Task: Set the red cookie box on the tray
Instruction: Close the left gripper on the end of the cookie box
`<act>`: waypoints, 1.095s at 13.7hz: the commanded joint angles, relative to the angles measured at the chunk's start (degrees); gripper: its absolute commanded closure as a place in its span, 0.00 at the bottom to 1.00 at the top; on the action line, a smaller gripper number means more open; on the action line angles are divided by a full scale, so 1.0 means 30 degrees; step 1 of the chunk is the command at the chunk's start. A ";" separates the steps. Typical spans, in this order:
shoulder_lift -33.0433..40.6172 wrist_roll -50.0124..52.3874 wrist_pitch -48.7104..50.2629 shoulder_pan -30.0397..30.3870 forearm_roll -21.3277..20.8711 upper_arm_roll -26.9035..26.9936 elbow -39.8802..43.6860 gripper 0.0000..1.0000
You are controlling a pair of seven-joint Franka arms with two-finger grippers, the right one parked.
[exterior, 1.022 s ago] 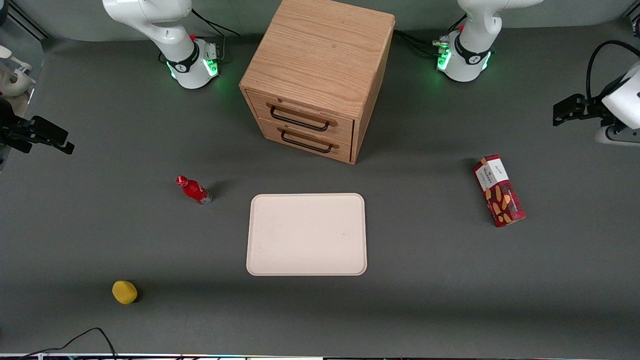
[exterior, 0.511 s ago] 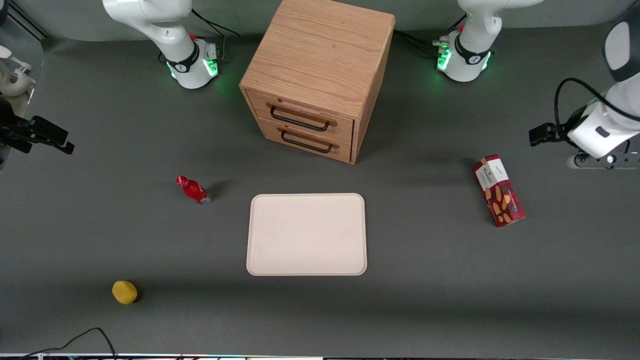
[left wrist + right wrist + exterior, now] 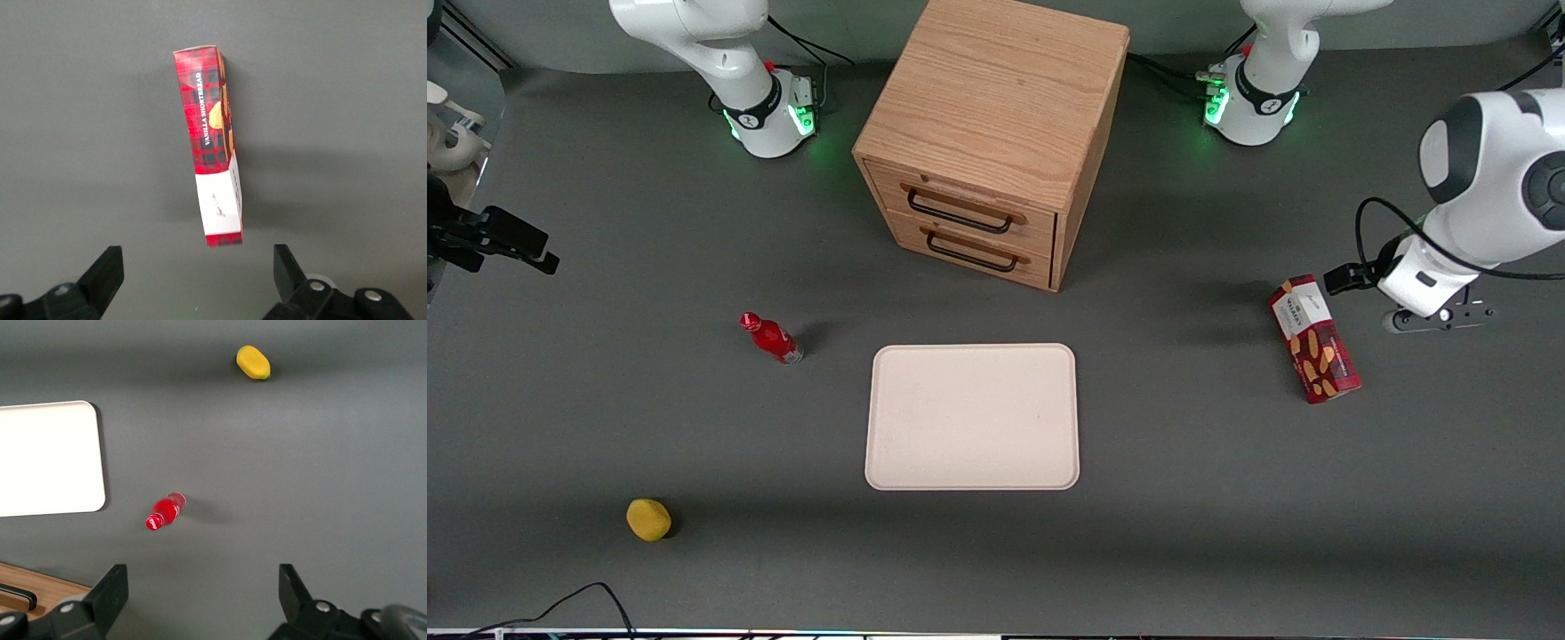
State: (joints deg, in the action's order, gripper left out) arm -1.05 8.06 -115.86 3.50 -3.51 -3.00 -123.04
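The red cookie box (image 3: 1314, 340) lies flat on the grey table toward the working arm's end, its white end panel pointing away from the front camera. The same box (image 3: 213, 147) shows whole in the left wrist view, lying alone. The left gripper (image 3: 1436, 317) hangs above the table beside the box, a little farther toward the table's end. The gripper (image 3: 198, 273) is open, its black fingertips (image 3: 107, 273) spread wide, with only bare table between them. The cream-white tray (image 3: 972, 416) sits mid-table with nothing on it; the tray (image 3: 47, 457) also shows in the right wrist view.
A wooden two-drawer cabinet (image 3: 996, 133) stands farther from the front camera than the tray. A small red bottle (image 3: 772, 338) lies beside the tray toward the parked arm's end. A yellow fruit-like object (image 3: 648, 519) lies nearer the front camera.
The left arm has come straight down, so its gripper now hangs close beside the cookie box. The box and tray have not moved.
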 commanded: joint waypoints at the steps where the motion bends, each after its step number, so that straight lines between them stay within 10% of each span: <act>1: -0.0935 0.0976 -0.1890 0.0004 -0.0030 0.0004 -0.0439 0.00; 15: -0.4718 0.1064 -0.7522 0.0882 0.2050 0.0004 -0.1174 0.10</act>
State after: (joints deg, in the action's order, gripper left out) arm -15.46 10.68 -136.91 5.96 1.77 -2.87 -125.67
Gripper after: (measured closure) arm 0.044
